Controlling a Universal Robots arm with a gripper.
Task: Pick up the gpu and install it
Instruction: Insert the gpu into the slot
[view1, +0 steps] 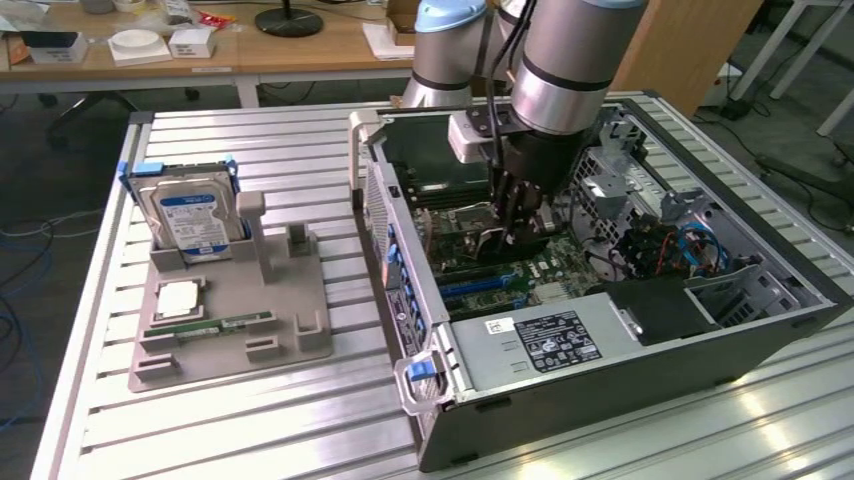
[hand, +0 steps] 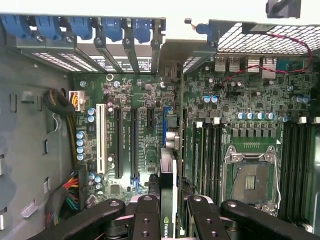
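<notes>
Aluminium-slat table (view1: 267, 420), wooden desks (view1: 267, 48) behind — hand (view1: 518, 230) clamped on the gpu (hand: 168, 187) inside the case (view1: 601, 400)

The gpu (hand: 168, 200) is edge-on, largely hidden between the jaws; the arm (view1: 567, 60) is cut off at the exterior view's top edge.

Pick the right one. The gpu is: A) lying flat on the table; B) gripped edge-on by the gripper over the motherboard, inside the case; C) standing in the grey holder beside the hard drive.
B: in the wrist view the gpu sits edge-on in the gripper, above the motherboard slots.
</notes>
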